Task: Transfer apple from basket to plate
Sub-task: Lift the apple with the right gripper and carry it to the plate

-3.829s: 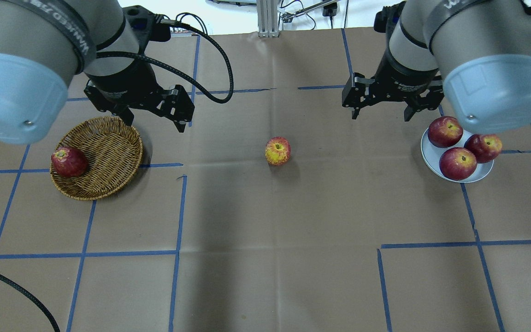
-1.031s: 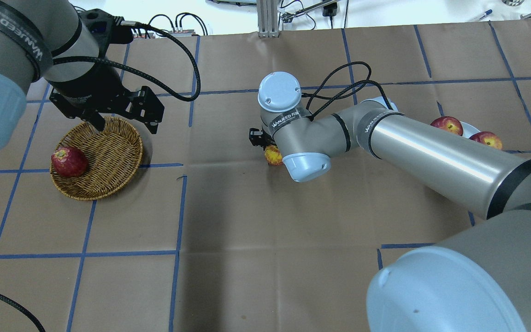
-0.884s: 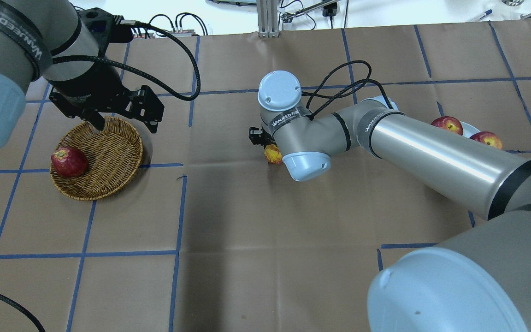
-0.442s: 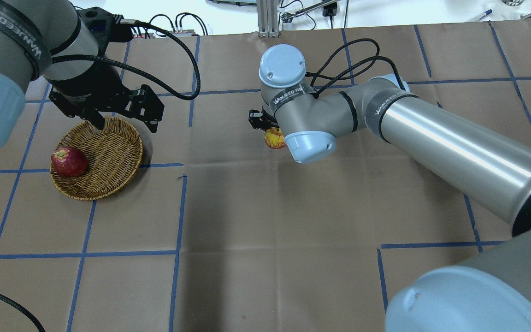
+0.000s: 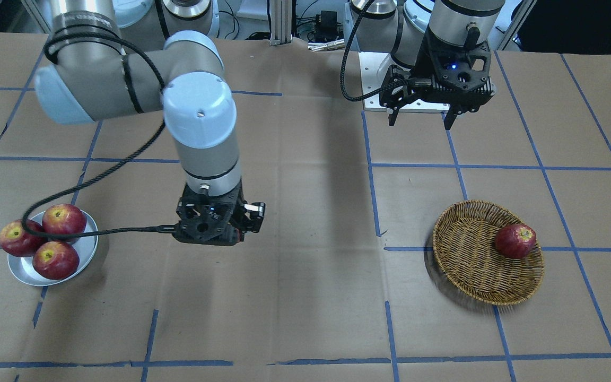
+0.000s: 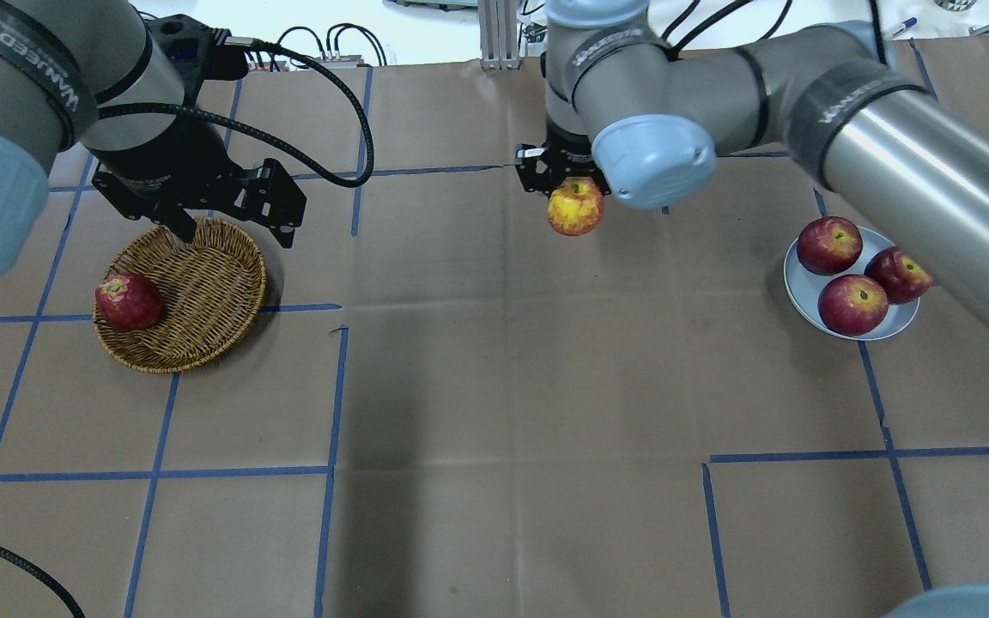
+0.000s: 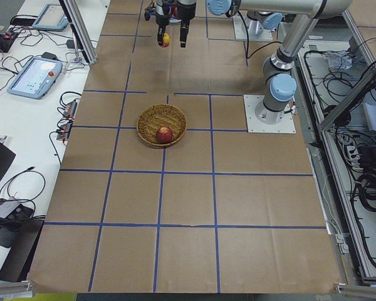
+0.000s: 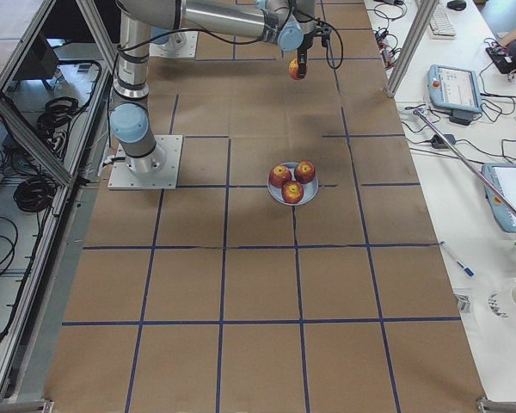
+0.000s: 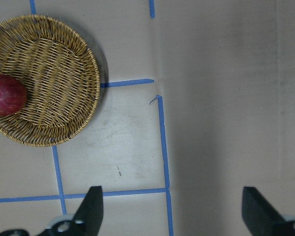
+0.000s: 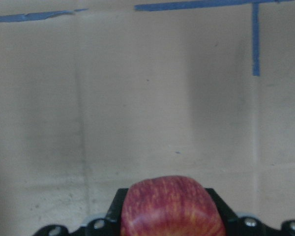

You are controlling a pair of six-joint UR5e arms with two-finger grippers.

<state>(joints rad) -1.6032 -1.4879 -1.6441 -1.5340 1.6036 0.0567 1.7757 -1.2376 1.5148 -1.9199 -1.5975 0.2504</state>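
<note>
The pinkish-red, yellow-streaked apple (image 6: 575,208) hangs in my right gripper (image 6: 574,190), which is shut on it and holds it well above the middle of the table, far side. It fills the bottom of the right wrist view (image 10: 172,206). The wicker basket (image 6: 203,283) sits at the left with one dark red apple (image 6: 127,301) in it. My left gripper (image 6: 235,230) is open and empty above the basket's far rim. The silver-grey plate (image 6: 795,287) sits at the right with three dark red apples, one of them at its far edge (image 6: 829,245).
Brown paper with blue tape lines (image 6: 331,386) covers the table. An aluminium post (image 6: 499,34) and cables stand at the far edge. My right arm's long link (image 6: 932,197) stretches above the plate's side of the table.
My right gripper went from beside the plate to the apple on the table's middle, shut on it and has lifted it up and towards the far right. My left arm stays over the basket.
</note>
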